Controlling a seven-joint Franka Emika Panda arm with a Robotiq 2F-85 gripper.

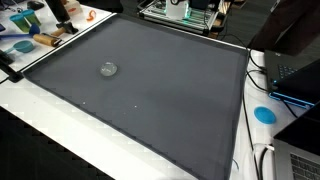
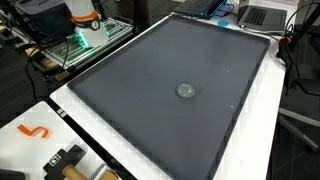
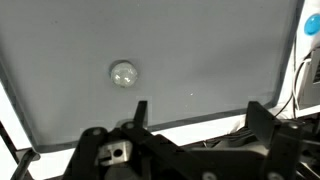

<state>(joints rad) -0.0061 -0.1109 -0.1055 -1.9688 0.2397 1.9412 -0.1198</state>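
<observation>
A small clear round object (image 1: 108,69) (image 2: 185,90) lies alone on the large dark grey mat (image 1: 150,100) (image 2: 170,110). In the wrist view the same object (image 3: 123,74) sits on the mat (image 3: 200,50), well below and ahead of my gripper (image 3: 200,115). The gripper hangs high above the mat's near edge. Its two dark fingers (image 3: 141,112) stand wide apart with nothing between them. Neither exterior view shows the gripper.
White table border (image 1: 60,125) surrounds the mat. A blue disc (image 1: 264,114) (image 3: 312,26) and laptops (image 1: 298,72) (image 2: 262,14) lie beside one edge. An orange hook (image 2: 33,130) (image 1: 88,15), tools (image 2: 65,160) and a metal frame with green light (image 2: 80,40) stand by other edges.
</observation>
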